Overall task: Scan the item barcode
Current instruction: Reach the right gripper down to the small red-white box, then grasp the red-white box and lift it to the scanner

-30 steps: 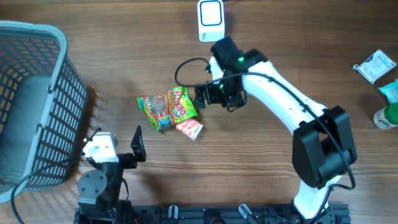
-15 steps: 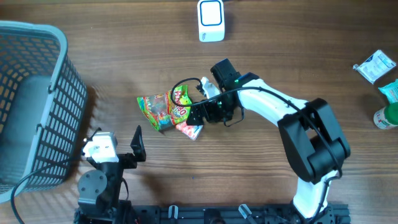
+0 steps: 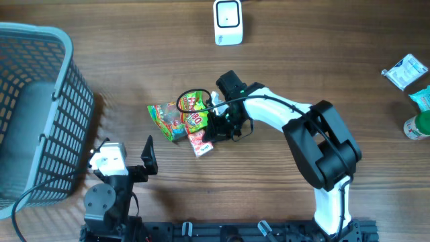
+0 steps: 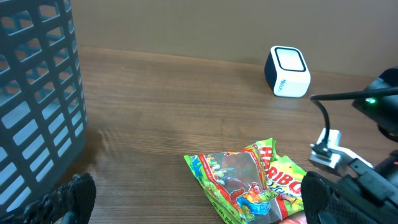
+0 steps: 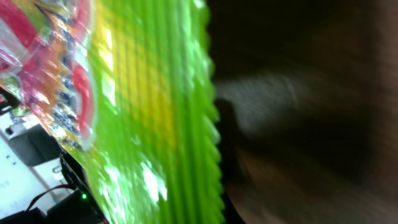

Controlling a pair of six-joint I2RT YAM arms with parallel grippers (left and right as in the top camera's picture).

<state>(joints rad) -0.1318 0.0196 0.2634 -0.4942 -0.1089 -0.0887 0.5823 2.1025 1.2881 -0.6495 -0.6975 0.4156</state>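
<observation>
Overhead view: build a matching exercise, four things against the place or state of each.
Things:
1. basket
2. scanner
3. candy bag
4. left gripper

Places or states:
a. open, at the near edge of the table
b. far edge, near the middle
c. left side
d. middle, pinched at its edge by the right gripper

Pairs: 1-c, 2-b, 3-d, 4-a.

On the wooden worktop [image 3: 134, 54], the right gripper [image 3: 213, 125] holds its jaws closed on the right edge of the green candy bag [image 3: 176, 115]. A small red packet [image 3: 201, 142] lies touching the bag's lower corner. The white scanner [image 3: 228, 22] stands well apart, by the far edge. The left gripper [image 3: 127, 156] rests spread wide beside the grey basket [image 3: 40, 114].
</observation>
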